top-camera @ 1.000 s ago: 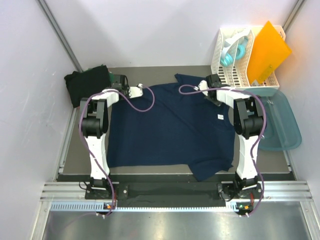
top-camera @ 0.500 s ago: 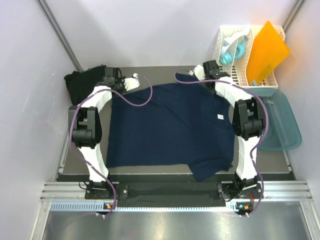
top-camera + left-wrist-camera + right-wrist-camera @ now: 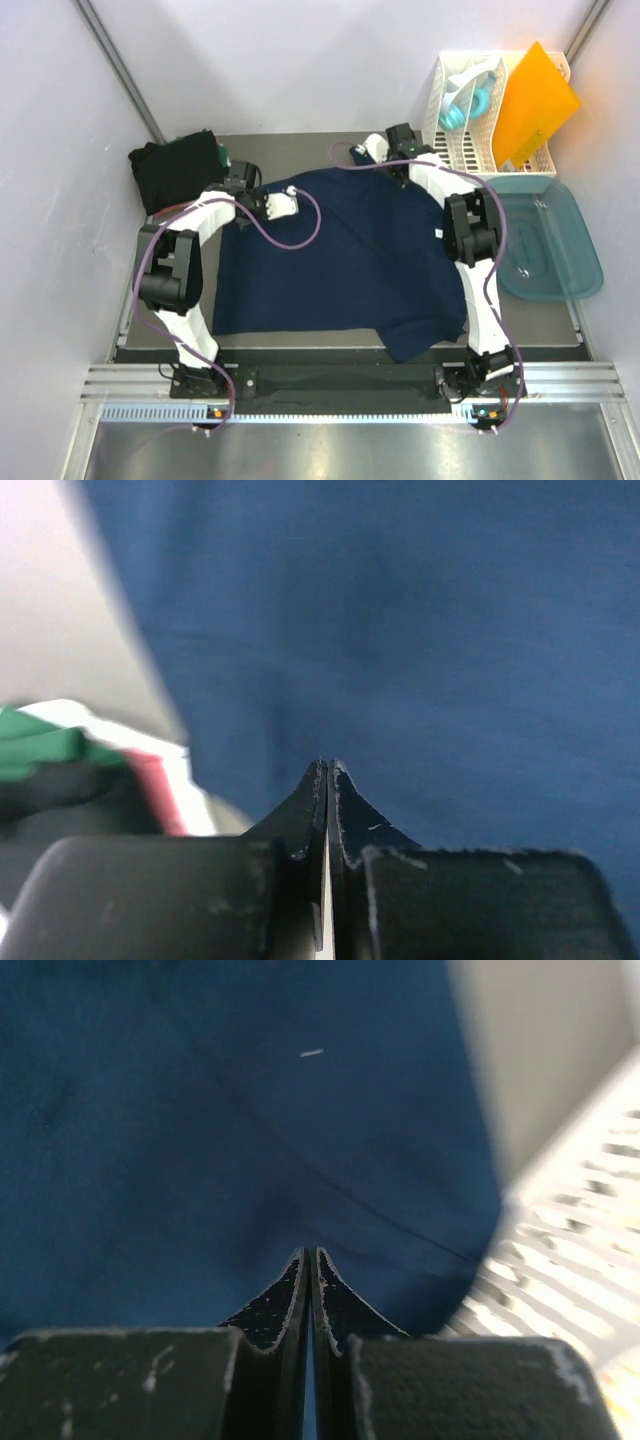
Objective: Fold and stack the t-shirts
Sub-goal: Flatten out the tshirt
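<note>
A navy t-shirt (image 3: 350,250) lies spread flat on the table, its small white neck label (image 3: 440,233) on the right side. My left gripper (image 3: 288,203) is low over the shirt's far left part and is shut. In the left wrist view its tips (image 3: 328,765) meet against smooth navy cloth (image 3: 420,630), a little inside the shirt's edge. My right gripper (image 3: 368,153) is at the far sleeve, also shut. Its tips (image 3: 310,1253) sit on navy cloth (image 3: 200,1110) near a seam. No fold shows between either pair of jaws. A dark t-shirt pile (image 3: 175,170) lies at the far left.
A white slotted rack (image 3: 470,120) with an orange sheet (image 3: 535,100) stands at the back right, close to my right gripper; it also shows in the right wrist view (image 3: 570,1290). A teal tub (image 3: 550,245) lies right of the shirt. Grey table (image 3: 90,620) borders the shirt's edge.
My left gripper has moved from the shirt's far left corner inward over the cloth. My right gripper has shifted left along the far edge to the sleeve. The shirt lies much as before.
</note>
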### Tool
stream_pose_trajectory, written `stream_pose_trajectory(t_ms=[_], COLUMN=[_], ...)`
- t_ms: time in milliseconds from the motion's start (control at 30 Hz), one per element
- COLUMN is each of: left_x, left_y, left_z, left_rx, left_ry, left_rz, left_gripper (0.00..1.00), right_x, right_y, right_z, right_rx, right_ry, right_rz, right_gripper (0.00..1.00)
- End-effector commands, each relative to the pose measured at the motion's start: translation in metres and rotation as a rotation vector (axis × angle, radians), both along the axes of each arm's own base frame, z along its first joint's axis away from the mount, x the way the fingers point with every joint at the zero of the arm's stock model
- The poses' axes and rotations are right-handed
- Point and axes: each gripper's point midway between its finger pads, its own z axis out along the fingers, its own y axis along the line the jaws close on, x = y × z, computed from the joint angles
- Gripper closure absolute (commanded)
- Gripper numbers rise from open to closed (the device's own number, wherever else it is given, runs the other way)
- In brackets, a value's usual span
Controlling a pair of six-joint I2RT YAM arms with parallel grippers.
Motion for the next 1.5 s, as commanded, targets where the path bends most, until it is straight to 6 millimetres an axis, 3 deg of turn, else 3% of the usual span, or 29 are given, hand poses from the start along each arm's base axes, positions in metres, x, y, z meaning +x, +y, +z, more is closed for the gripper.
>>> stream_pose_trajectory(t_ms=[0, 100, 333, 667, 933, 1233, 1333, 1467], left_x=[-0.022, -0.025, -0.045, -0.097, -0.116, -0.141, -0.138, -0.109], left_y=[-0.003, 0.001, 0.017, 0.048, 0.050, 0.056, 0.053, 0.038], left_z=[-0.011, -0.022, -0.053, -0.099, -0.101, -0.103, -0.099, -0.074], left_rx=[0.003, 0.025, 0.124, 0.275, 0.276, 0.300, 0.278, 0.180], left_ry=[0.073, 0.108, 0.236, 0.376, 0.448, 0.547, 0.536, 0.432], left_rz=[-0.034, -0.021, -0.025, -0.023, -0.007, -0.041, -0.021, 0.023], left_gripper=[1.00, 1.00, 1.00, 1.00, 1.00, 1.00, 1.00, 1.00], right_x=[0.010, 0.014, 0.026, 0.039, 0.042, 0.039, 0.040, 0.040], right_y=[0.015, 0.019, 0.007, -0.017, -0.044, -0.052, -0.049, -0.042], right_z=[-0.009, -0.018, -0.033, -0.042, -0.047, -0.055, -0.047, -0.025], right_rx=[0.034, 0.039, -0.035, -0.122, -0.179, -0.215, -0.201, -0.164], right_ry=[-0.006, -0.010, -0.050, -0.111, -0.114, -0.108, -0.119, -0.143], right_rz=[0.046, 0.047, 0.014, -0.041, -0.086, -0.102, -0.105, -0.101], right_gripper=[1.00, 1.00, 1.00, 1.00, 1.00, 1.00, 1.00, 1.00])
